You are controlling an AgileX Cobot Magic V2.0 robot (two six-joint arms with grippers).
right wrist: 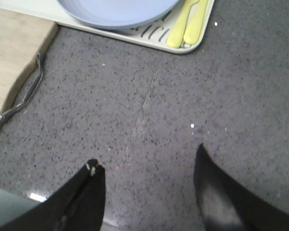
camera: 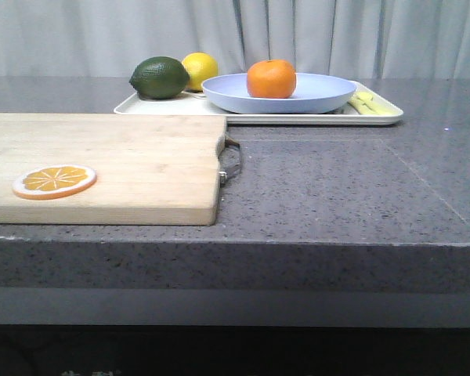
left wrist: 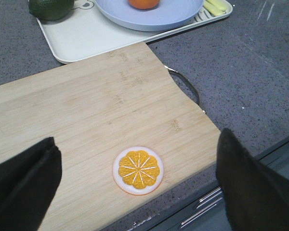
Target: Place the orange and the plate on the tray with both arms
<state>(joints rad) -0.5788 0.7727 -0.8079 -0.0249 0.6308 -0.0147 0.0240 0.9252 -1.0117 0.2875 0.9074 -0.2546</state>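
Note:
The orange (camera: 271, 78) sits in the pale lavender-blue plate (camera: 313, 99), and the plate rests on the cream-white tray (camera: 251, 117) at the back of the counter. The left wrist view shows the orange (left wrist: 144, 3), the plate (left wrist: 173, 14) and the tray (left wrist: 82, 41) too. The right wrist view shows the plate (right wrist: 115, 12) and a tray corner (right wrist: 192, 45). My left gripper (left wrist: 137, 163) is open and empty above the near end of the cutting board. My right gripper (right wrist: 147, 166) is open and empty over bare counter, short of the tray. Neither gripper shows in the front view.
A light wooden cutting board (camera: 125, 164) with a metal handle (camera: 232, 160) lies front left, with a flat orange slice (camera: 55, 181) on it. A dark green avocado (camera: 160, 77) and a yellow lemon (camera: 199, 69) stand on the tray's left part. Yellow cutlery (camera: 372, 103) lies at its right end.

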